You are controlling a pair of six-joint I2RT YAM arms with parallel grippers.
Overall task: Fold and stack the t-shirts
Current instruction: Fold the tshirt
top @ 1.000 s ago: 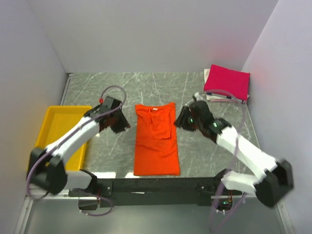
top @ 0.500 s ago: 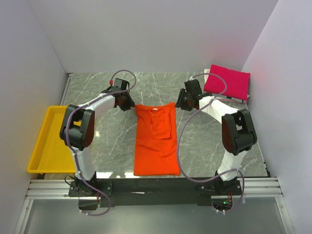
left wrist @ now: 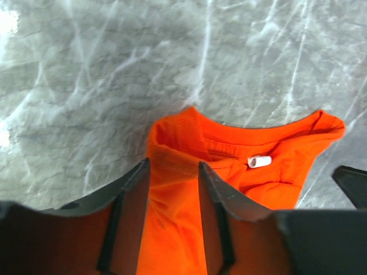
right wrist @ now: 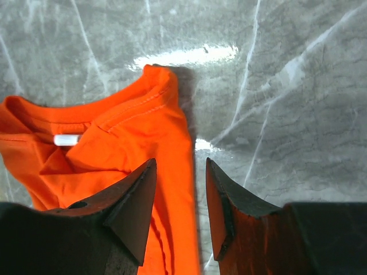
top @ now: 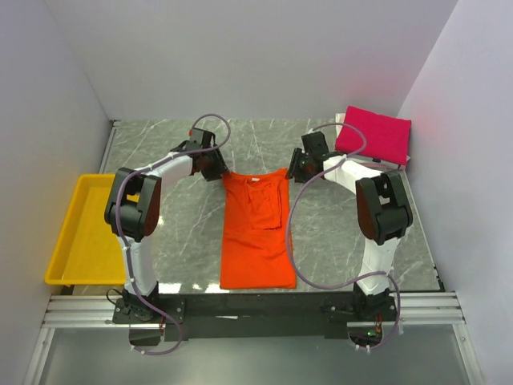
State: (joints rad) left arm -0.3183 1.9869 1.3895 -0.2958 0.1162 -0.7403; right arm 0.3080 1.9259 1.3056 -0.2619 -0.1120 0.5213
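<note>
The orange t-shirt (top: 256, 228) lies flat in the middle of the table, narrowed to a long strip, collar at the far end. A folded magenta-pink t-shirt (top: 373, 132) rests in the back right corner. My left gripper (top: 215, 168) is at the orange shirt's far left corner. In the left wrist view its jaws stand open (left wrist: 174, 166) astride that corner of the orange shirt (left wrist: 172, 229). My right gripper (top: 295, 170) is at the far right corner, also open (right wrist: 180, 163), with the orange shirt's side edge (right wrist: 172, 149) lying between the fingers.
A yellow tray (top: 84, 233) sits at the table's left edge. White walls close in the back and both sides. Grey marbled tabletop (top: 345, 233) shows on either side of the orange shirt. A small white label (left wrist: 259, 161) sits inside the collar.
Both arms have stretched forward from beside the shirt's middle to its far collar corners, and the grippers now sit low over the cloth. The shirts have not moved.
</note>
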